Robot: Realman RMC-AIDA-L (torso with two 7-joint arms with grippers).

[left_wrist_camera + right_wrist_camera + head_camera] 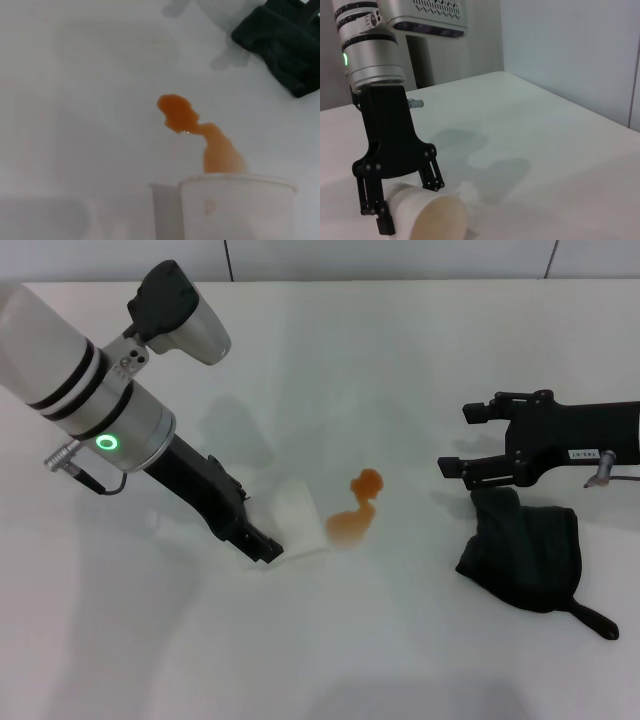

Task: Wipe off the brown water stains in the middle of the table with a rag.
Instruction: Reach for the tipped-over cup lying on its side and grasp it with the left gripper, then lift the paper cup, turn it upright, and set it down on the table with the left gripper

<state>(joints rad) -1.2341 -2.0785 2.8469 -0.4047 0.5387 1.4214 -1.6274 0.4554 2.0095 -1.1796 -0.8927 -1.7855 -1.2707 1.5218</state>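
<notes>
Right gripper (455, 440) spread open and empty just above the rag (522, 548) by the table's (400, 340) right edge, brown water stains (356, 512) mid-table leftward, left gripper (262, 545) clamped on a white cup (300, 520).

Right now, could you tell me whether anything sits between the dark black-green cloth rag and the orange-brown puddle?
Nothing visible does: bare white table separates the dark black-green rag from the orange-brown stains. The white cup, held by the left gripper, lies on the far side.
</notes>
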